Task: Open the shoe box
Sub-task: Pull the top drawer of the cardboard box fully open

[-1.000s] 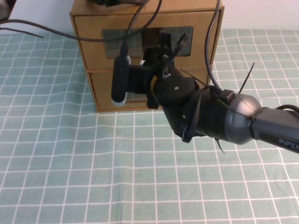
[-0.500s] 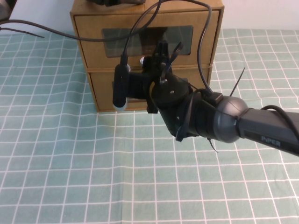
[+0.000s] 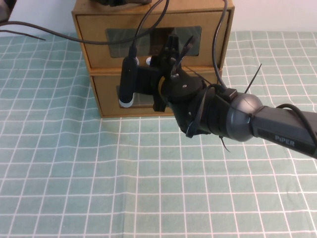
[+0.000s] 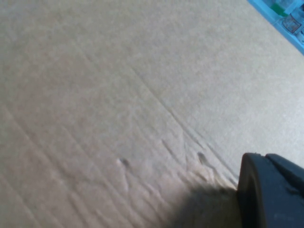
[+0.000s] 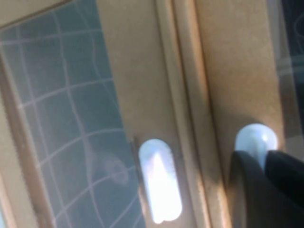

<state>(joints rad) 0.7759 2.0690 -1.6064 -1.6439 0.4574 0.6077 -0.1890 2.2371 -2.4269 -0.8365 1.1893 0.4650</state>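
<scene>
Text: the word "PiPER" in pale letters | Where: on the dark forearm of the right arm (image 3: 287, 140), at the right edge of the high view | Other writing: none readable on the cardboard box (image 3: 94, 34), the checked cloth (image 3: 59, 173), or in either wrist view

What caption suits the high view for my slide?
Right end effector at the white knob of the shoe box; left end effector above its top.
</scene>
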